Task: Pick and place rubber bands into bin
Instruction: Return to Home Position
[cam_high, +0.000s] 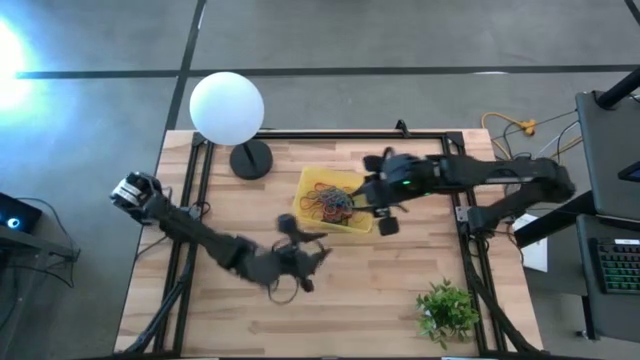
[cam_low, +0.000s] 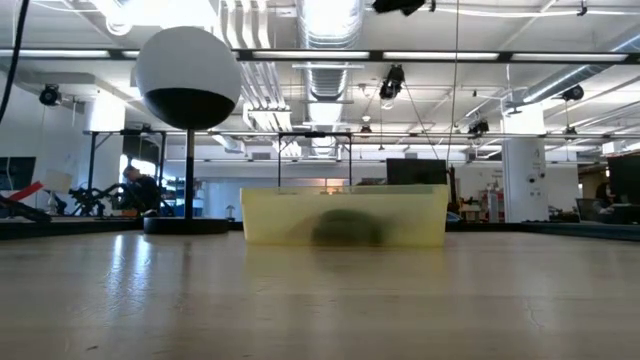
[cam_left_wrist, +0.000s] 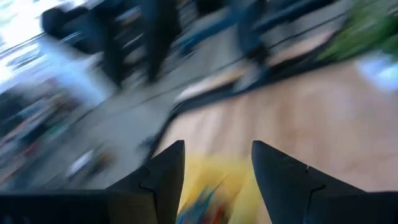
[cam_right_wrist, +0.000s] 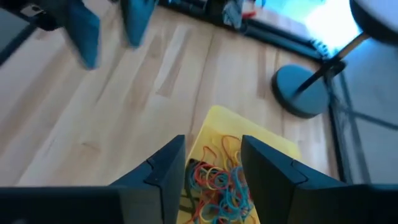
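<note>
The bin is a shallow translucent yellow tray in the middle of the table, and it also shows in the low view. A tangle of red, blue, green and orange rubber bands lies inside it and shows between the fingers in the right wrist view. My right gripper hovers open over the bin's right end. My left gripper is open at the bin's near left corner, with the yellow bin under its fingers. That view is blurred. Only the tip of my right gripper shows in the low view.
A white globe lamp stands on a round dark base far-left of the bin. A small green plant sits at the near right corner. A black frame borders the wooden table. Bare wood lies near and right of the bin.
</note>
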